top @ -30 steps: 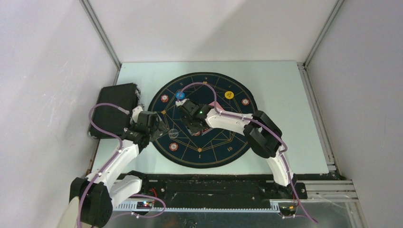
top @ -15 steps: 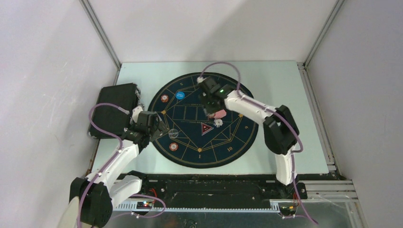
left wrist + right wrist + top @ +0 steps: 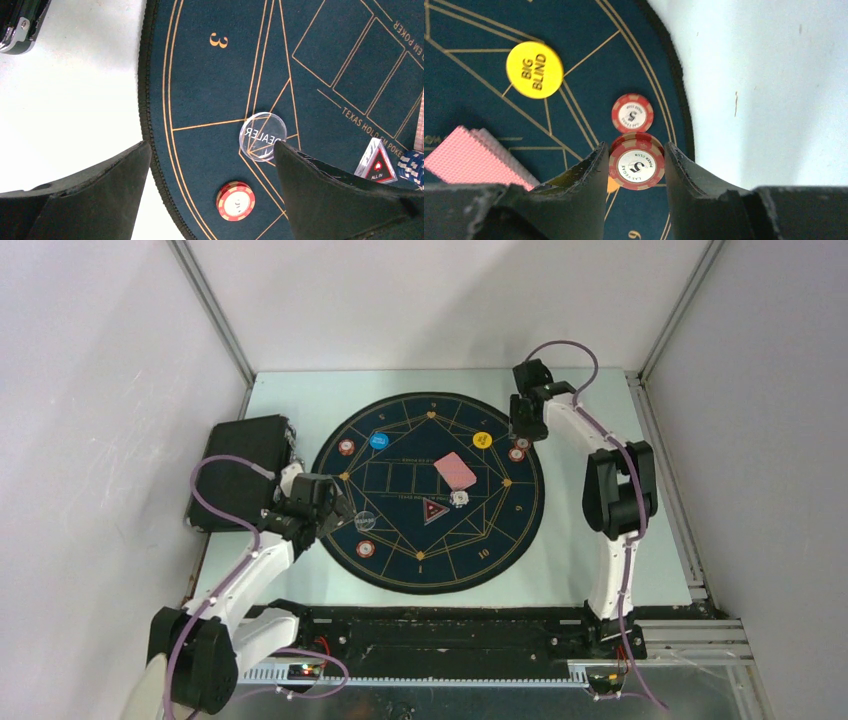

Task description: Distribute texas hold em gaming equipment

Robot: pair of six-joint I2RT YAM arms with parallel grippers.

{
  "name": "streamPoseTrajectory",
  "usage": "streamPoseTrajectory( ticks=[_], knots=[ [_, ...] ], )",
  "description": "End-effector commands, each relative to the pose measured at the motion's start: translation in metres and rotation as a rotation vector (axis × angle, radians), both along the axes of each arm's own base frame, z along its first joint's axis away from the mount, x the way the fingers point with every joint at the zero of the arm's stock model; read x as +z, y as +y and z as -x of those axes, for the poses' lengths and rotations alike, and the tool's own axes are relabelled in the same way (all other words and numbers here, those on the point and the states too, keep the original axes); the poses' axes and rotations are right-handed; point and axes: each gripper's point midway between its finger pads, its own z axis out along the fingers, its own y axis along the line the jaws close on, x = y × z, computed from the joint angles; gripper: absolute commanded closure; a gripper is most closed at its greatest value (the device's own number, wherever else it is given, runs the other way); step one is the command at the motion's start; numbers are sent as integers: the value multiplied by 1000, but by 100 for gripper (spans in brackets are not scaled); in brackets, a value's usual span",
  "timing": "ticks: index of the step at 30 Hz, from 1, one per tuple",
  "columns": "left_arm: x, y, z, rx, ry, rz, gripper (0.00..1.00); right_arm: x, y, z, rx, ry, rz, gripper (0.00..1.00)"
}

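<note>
My right gripper is over the mat's far right edge, shut on a red-white poker chip between its fingers. Another red-white chip lies on the mat just beyond, the yellow chip to its left. Pink-backed cards lie near the mat's centre, beside the red triangular token and a grey chip. My left gripper is open and empty, low over the mat's left edge. A clear dealer button and a red-white chip lie on the mat beyond its fingertips.
The dark round mat with gold lines covers the table's middle. A black case stands at the left, its corner in the left wrist view. A blue chip and a red-white chip lie far left on the mat.
My right arm has swung from the mat's centre to its far right edge. The pink cards now lie uncovered near the centre. My left arm has not moved.
</note>
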Motion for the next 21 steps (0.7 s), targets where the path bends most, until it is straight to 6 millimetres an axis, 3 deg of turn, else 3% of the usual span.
streamPoseTrajectory(
  ticks=[1, 8, 21],
  knots=[
    [3, -3, -7, -20, -24, -1, 0, -4, 0, -20, 4, -14, 15, 98],
    [2, -2, -8, -18, -22, -9, 0, -29, -5, -34, -24, 22, 45, 96],
    [1, -3, -9, -23, -17, -8, 0, -51, -2, -27, -30, 61, 17, 88]
  ],
)
